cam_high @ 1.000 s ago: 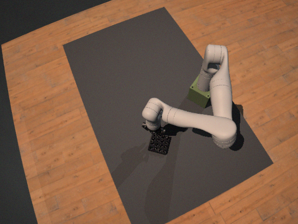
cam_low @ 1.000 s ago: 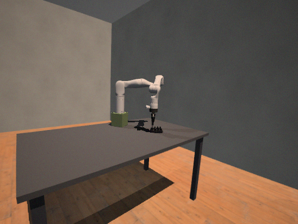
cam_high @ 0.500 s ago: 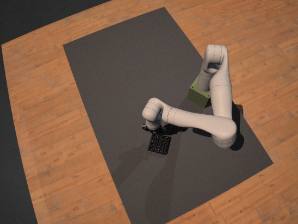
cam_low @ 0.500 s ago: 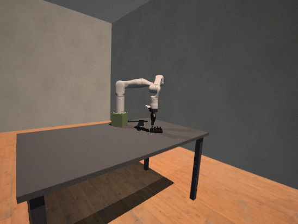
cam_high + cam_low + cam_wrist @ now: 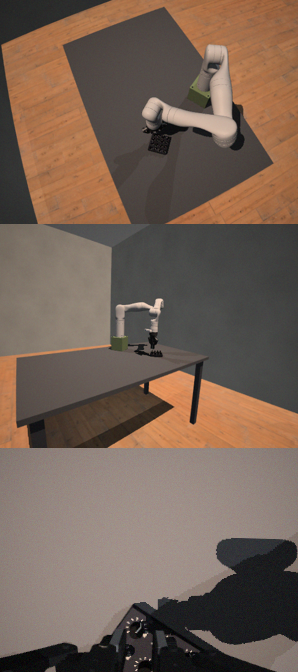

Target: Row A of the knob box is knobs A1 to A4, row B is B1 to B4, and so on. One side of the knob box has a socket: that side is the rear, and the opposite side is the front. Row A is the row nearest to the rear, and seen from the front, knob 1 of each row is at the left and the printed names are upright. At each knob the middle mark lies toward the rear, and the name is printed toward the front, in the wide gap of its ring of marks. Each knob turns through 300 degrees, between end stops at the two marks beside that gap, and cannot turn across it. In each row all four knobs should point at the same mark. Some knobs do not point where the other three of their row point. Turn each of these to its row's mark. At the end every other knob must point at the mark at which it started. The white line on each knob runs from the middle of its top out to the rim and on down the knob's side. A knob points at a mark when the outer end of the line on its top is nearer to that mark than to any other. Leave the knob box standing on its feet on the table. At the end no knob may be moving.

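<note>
The black knob box [image 5: 159, 144] [image 5: 156, 355] [image 5: 136, 642] stands on the table, with rows of dark knobs on top. In the wrist view it is turned cornerwise and partly hidden by the fingers. The knob nearest its far corner [image 5: 135, 629] shows a white line slanting to the upper right inside a ring of marks. Other knobs are partly covered, and no printed names are readable. My gripper [image 5: 153, 348] [image 5: 139, 643] points down just above the box's edge, at the side toward the arm. Its fingers are slightly apart with nothing between them. The socket is not discernible.
The dark table [image 5: 117, 70] [image 5: 81, 376] carries the green base block [image 5: 199, 95] [image 5: 119, 343] of the arm. The arm's forearm reaches over the table beside the box. Arm shadows fall across the table and next to the box.
</note>
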Motion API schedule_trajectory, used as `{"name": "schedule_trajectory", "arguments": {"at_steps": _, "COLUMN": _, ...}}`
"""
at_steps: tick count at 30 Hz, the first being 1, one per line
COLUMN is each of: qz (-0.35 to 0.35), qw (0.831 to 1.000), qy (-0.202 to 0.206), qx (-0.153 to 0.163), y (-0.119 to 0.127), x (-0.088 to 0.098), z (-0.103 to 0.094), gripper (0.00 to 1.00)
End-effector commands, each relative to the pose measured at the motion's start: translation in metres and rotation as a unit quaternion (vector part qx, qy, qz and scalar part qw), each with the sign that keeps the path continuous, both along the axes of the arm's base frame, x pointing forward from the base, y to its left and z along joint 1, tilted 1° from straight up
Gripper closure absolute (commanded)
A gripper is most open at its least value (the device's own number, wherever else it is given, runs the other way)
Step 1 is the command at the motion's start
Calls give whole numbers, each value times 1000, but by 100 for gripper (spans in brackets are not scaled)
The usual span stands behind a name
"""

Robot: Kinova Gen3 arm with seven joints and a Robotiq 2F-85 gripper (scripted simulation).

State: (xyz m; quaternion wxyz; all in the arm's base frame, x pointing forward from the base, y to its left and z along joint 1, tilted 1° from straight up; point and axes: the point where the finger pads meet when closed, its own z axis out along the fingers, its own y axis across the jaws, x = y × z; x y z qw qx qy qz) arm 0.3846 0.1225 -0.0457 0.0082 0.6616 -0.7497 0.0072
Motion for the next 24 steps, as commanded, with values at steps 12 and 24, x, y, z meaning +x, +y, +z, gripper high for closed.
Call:
{"name": "schedule_trajectory", "arguments": {"at_steps": 12, "qz": 218, "qw": 976, "qy": 3, "qx": 3, "y": 1, "x": 1, "z": 6, "gripper": 81}}
{"name": "schedule_trajectory", "arguments": {"at_steps": 24, "qz": 392, "qw": 920, "qy": 5, "qx": 2, "y": 2, "x": 2, "z": 11, "gripper": 81}}
